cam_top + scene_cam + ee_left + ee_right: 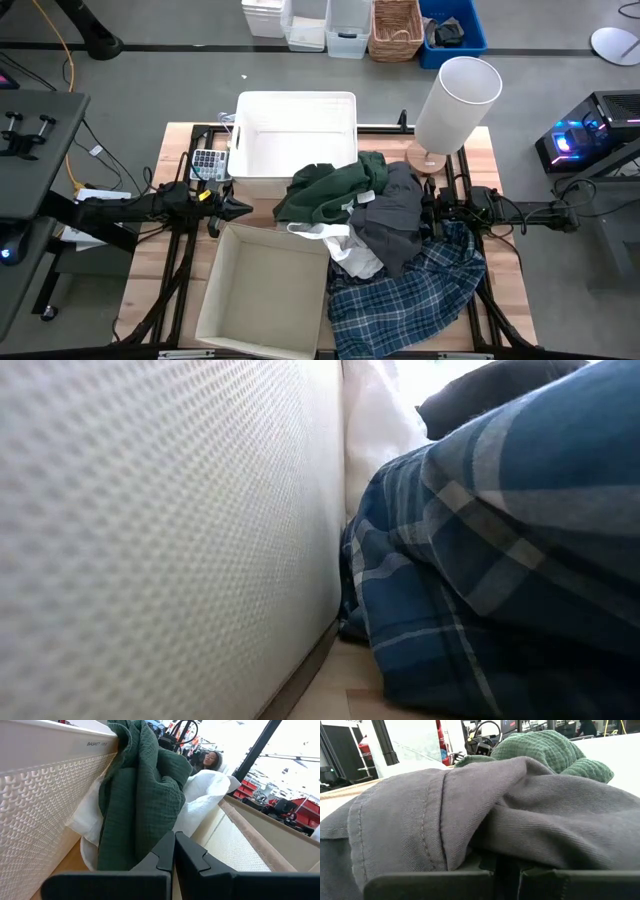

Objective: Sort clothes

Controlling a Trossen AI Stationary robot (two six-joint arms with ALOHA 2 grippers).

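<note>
The clothes lie in a pile at the table's middle right: a dark green garment (330, 190) leans on the white bin's near wall, a dark grey one (395, 218) is beside it, a white one (348, 248) is below them, and the plaid shirt (405, 292) lies nearest and fills the low view (500, 560). My left gripper (243, 208) is shut and empty, left of the green garment (140, 795). My right gripper (428, 210) is at the grey garment's right edge, with its shut fingers under grey cloth (470, 805). My right gripper comes level from the table's right side, and a fold of the grey garment (470, 845) lies over its fingertips. The cloth hides the tips, so I cannot tell whether any cloth is between them. The garment rests on the pile, slack.
A white plastic bin (295, 105) stands at the far middle and a beige cardboard box (215, 300) at the near middle. A lamp with a white shade (455, 100) stands at the far right, and a small keypad (208, 163) lies left of the bin.
</note>
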